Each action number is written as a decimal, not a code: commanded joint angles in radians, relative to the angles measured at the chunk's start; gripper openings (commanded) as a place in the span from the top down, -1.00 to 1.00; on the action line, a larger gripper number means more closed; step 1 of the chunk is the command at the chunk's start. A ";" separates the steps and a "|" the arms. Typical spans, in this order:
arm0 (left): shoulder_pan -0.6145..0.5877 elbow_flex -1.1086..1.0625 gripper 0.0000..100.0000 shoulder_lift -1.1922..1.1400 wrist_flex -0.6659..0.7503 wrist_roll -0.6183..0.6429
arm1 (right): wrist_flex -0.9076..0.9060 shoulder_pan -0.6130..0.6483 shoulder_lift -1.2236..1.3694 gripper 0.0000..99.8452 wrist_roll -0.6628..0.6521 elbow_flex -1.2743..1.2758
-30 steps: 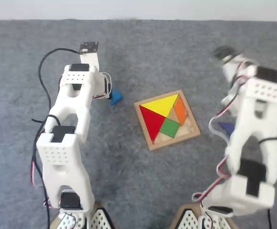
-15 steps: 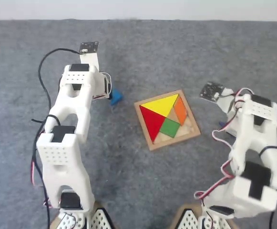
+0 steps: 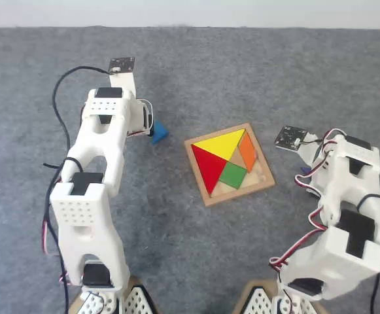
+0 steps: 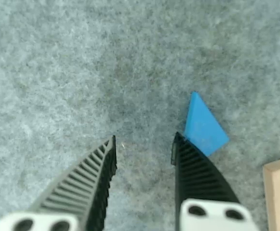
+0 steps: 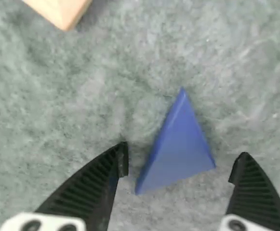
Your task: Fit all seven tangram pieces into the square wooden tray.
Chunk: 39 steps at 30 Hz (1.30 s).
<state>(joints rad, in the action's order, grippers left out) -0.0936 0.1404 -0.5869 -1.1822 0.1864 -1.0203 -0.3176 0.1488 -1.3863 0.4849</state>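
Two jaws agape, empty, right jaws astride dark blue triangle [image 5: 178,144], left jaws beside sky-blue triangle [image 4: 202,127]

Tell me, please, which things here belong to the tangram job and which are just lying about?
For the job: tray; yellow piece; red piece; green piece; orange piece; light blue triangle; dark blue triangle; left tool; right tool.
Just there: grey mat.
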 commanded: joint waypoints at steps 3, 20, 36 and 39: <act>-0.005 0.004 0.63 0.052 0.011 0.008 | -0.002 -0.010 -0.005 0.31 0.037 0.034; -0.008 0.004 0.63 0.052 0.011 0.008 | -0.012 -0.005 -0.042 0.93 0.339 -0.026; -0.006 0.004 0.63 0.052 0.011 0.008 | -0.369 0.533 -0.159 0.93 1.846 -0.207; -0.009 0.004 0.63 0.051 0.011 0.008 | -0.366 0.582 -0.117 0.93 1.944 -0.209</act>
<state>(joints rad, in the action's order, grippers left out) -0.0936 0.1404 -0.5869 -1.1822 0.1895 -1.3779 0.1933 0.0276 0.4242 0.3130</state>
